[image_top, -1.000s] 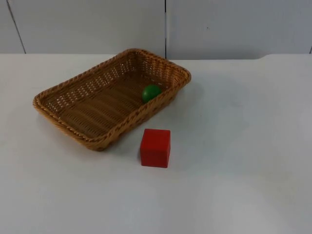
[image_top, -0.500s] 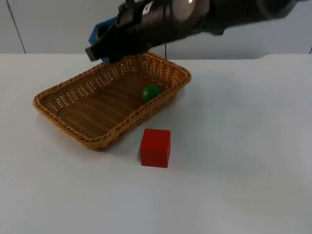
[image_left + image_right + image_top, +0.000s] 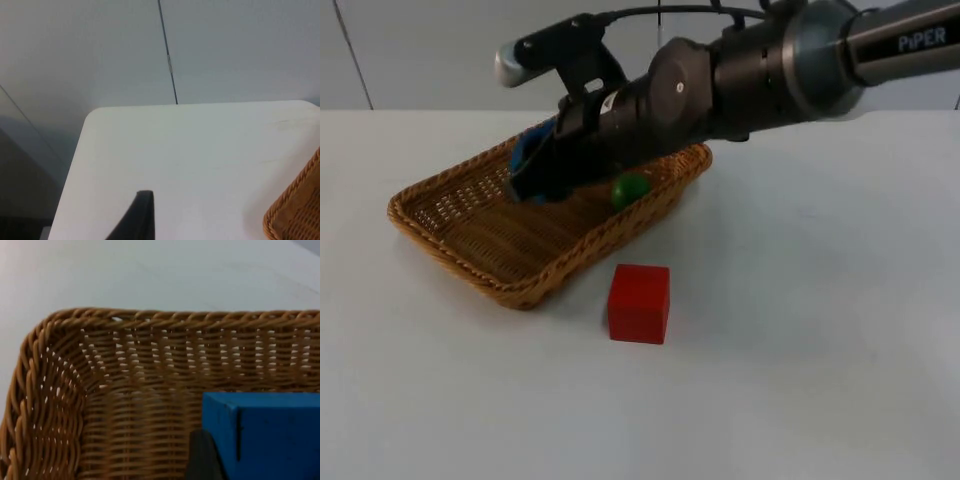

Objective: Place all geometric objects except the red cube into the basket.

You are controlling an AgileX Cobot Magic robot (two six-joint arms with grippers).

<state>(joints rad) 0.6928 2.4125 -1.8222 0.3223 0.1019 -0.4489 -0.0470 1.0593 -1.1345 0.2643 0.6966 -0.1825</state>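
My right gripper (image 3: 534, 176) reaches in from the upper right and hangs low over the middle of the wicker basket (image 3: 448, 262). It is shut on a blue block (image 3: 528, 152). In the right wrist view the blue block (image 3: 270, 432) sits just above the basket's woven wall (image 3: 140, 375) and floor. A green ball (image 3: 631, 189) lies inside the basket near its right rim. The red cube (image 3: 639, 303) stands on the table in front of the basket. My left gripper (image 3: 138, 219) waits over a table corner, apart from the basket's rim (image 3: 296, 210).
The grey partition wall (image 3: 440, 50) rises behind the basket. White table (image 3: 820, 330) stretches to the right of and in front of the red cube. The right arm's body (image 3: 750, 70) spans the space above the basket's back right corner.
The right arm came in from the upper right with the blue block and lowered it over the basket. The green ball and red cube have not moved.
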